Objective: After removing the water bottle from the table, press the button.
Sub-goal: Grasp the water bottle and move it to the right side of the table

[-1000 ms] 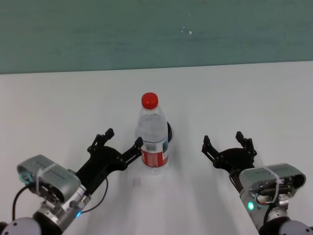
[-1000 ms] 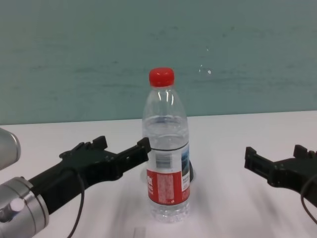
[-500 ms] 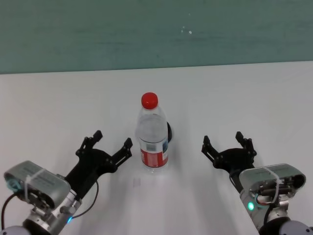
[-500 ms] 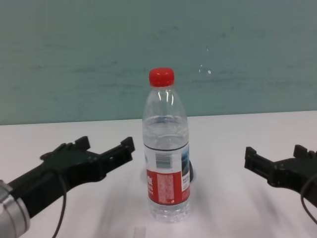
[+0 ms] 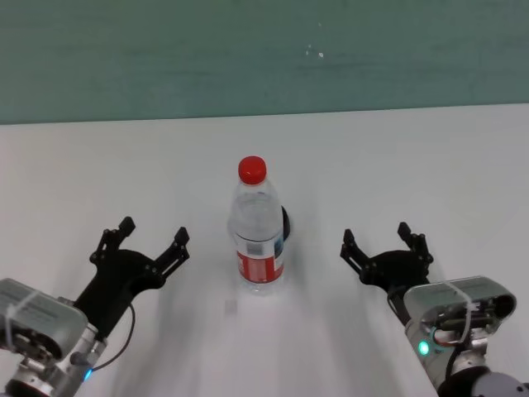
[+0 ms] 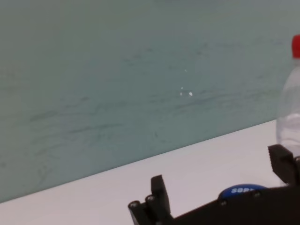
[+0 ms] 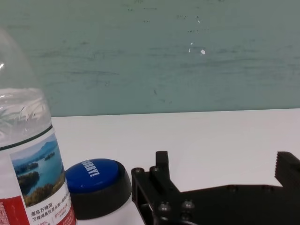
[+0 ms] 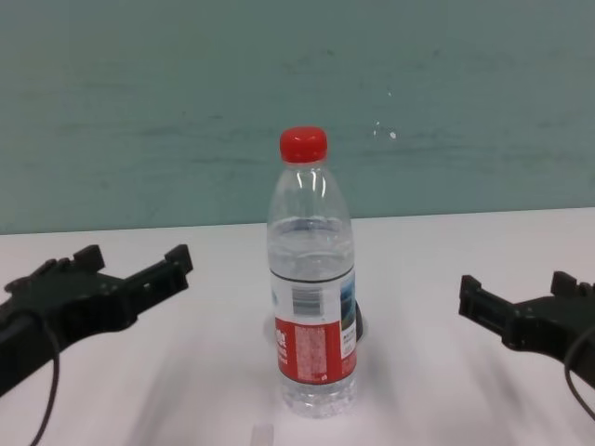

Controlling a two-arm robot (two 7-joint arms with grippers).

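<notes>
Clear plastic bottle [image 5: 257,227] with a red cap stands upright mid-table [image 5: 413,165], well back from the near edge, the blue button [image 7: 96,183] just behind it. Left gripper [image 5: 142,245] and right gripper [image 5: 385,246] flank it near the front edge, both spread wide, holding nothing.

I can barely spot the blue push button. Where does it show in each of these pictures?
Head view: blue domed button on a black base, a sliver behind the clear red-capped water bottle.
Chest view: dark edge behind the bottle.
Left wrist view: blue top above the gripper body.
Right wrist view: plain beside the bottle.
Shared landmark: the bottle.
</notes>
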